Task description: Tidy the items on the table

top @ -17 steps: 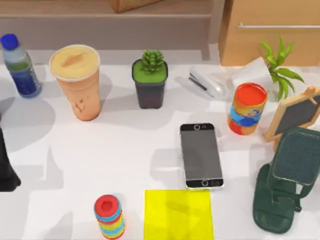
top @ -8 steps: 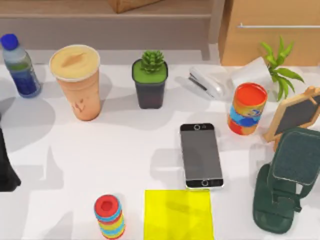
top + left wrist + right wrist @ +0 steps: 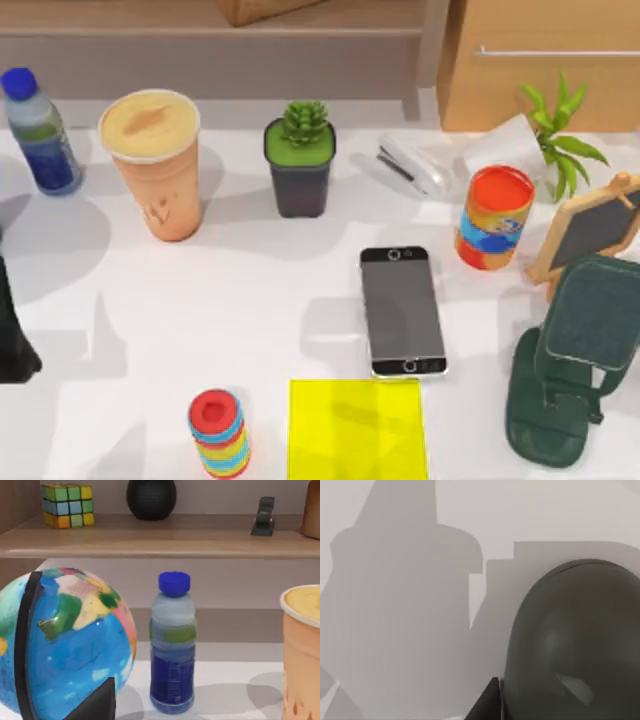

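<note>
Right pincer state unreadable; its wrist view sat close over the mouse [image 3: 572, 640] on the surface [image 3: 250, 300]. Phone [image 3: 402, 310] lay centre-right, cup [image 3: 153, 165] stood upright far left.

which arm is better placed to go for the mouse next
Right, probably. The small dark grey oval computer mouse sits close beneath the right wrist camera, on the white table. The left wrist camera faces a blue water bottle and a globe instead.
</note>
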